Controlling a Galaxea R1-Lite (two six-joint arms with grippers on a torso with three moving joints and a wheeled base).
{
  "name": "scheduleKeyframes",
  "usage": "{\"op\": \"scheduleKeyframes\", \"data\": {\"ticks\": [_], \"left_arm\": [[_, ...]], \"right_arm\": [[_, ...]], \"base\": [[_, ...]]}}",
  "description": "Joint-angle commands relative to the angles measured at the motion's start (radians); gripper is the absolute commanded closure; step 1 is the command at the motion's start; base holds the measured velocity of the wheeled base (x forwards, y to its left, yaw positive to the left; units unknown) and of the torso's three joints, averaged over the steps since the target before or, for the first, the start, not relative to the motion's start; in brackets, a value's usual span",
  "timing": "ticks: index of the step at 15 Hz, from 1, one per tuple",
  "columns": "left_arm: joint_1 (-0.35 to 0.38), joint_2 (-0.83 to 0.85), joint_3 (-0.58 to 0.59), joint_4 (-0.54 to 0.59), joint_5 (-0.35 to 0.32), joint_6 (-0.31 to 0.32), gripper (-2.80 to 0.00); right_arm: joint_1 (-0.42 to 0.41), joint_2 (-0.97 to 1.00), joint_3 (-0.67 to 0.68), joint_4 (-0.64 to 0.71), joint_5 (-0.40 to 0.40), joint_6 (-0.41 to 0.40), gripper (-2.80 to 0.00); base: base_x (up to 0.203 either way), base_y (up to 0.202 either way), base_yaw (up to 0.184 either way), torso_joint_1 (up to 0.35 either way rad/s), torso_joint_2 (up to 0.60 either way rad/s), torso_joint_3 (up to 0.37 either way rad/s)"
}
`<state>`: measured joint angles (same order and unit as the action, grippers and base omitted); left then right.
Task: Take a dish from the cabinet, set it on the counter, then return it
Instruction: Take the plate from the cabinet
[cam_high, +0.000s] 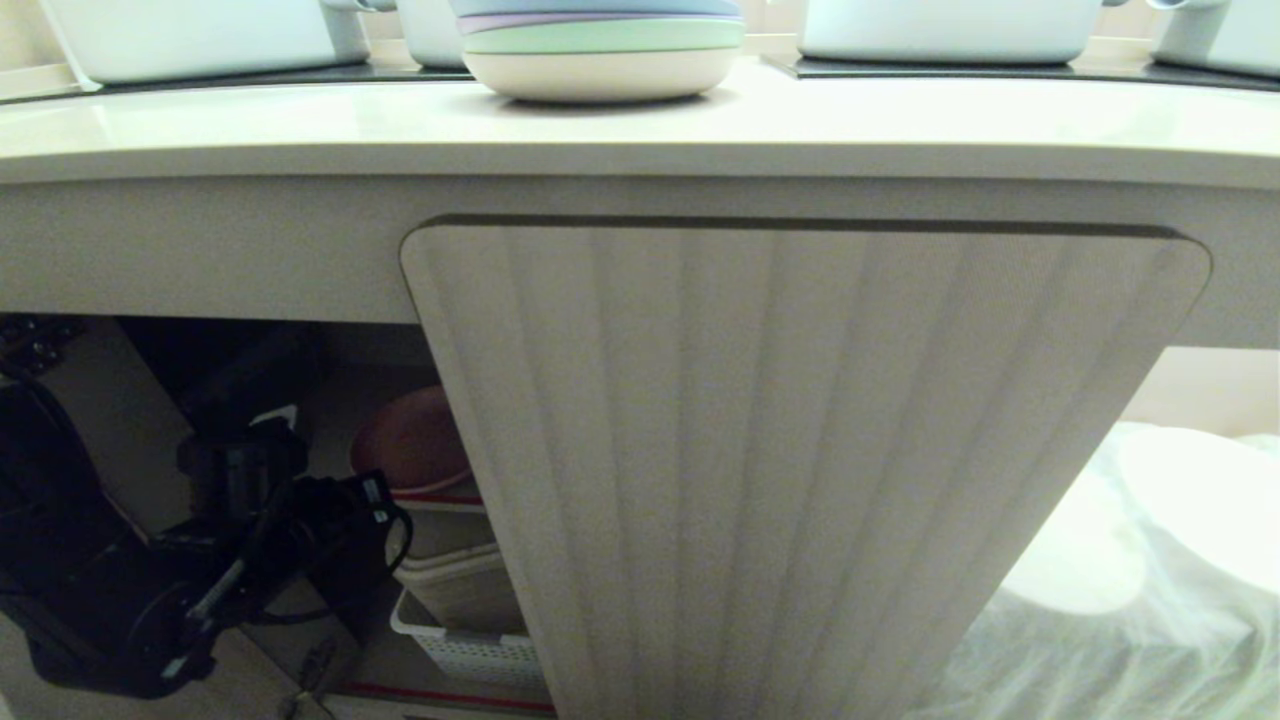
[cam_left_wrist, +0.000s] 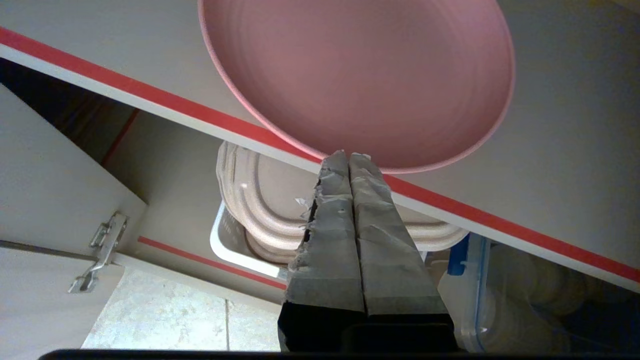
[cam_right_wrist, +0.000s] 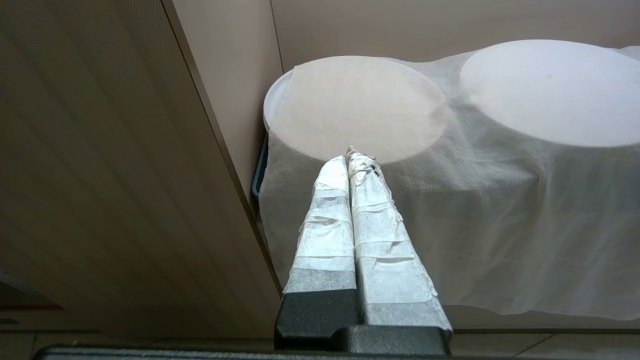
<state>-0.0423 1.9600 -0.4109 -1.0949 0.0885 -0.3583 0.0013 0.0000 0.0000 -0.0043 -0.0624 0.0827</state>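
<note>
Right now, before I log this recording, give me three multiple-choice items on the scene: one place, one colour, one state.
1. Where is the round matte pink plastic plate?
A. on the cream countertop
B. on the red-edged shelf inside the beige fluted cabinet
C. on the floor

2. What colour is the bottom dish of the stacked dishes on the countertop?
A. cream white
B. black
C. red

3. How are the left gripper fingers?
A. wide open
B. shut, tips at the plate's rim
C. clamped on a basket

Key: 1 B, the plate overhangs the red-edged shelf in the cabinet; 2 A, the lowest piece of the stack is cream white; 3 B, the taped fingers press together.
</note>
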Motion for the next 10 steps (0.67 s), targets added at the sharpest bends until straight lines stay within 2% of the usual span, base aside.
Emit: {"op": "scheduleKeyframes", "data": {"ticks": [1,3,4,10], "left_arm": [[0.001,-0.003,0.000,-0.010,0.000,-0.002,0.00],[0.001,-0.003,0.000,-0.011,0.000,-0.007,-0.06],[0.001,-0.004,0.000,-0.013,0.002,-0.007,-2.80],[-0.001,-0.023,-0.002,-0.048,-0.003,-0.005,-2.80]], "right_arm": [[0.000,0.000,0.000,0.000,0.000,0.000,0.00],[0.000,0.000,0.000,0.000,0.000,0.000,0.00],[0.000,0.000,0.000,0.000,0.000,0.000,0.00],[0.000,0.000,0.000,0.000,0.000,0.000,0.00]], "base": [[0.000,0.000,0.000,0.000,0.00,0.000],[0.000,0.000,0.000,0.000,0.00,0.000],[0.000,0.000,0.000,0.000,0.00,0.000],[0.000,0.000,0.000,0.000,0.00,0.000]]}}
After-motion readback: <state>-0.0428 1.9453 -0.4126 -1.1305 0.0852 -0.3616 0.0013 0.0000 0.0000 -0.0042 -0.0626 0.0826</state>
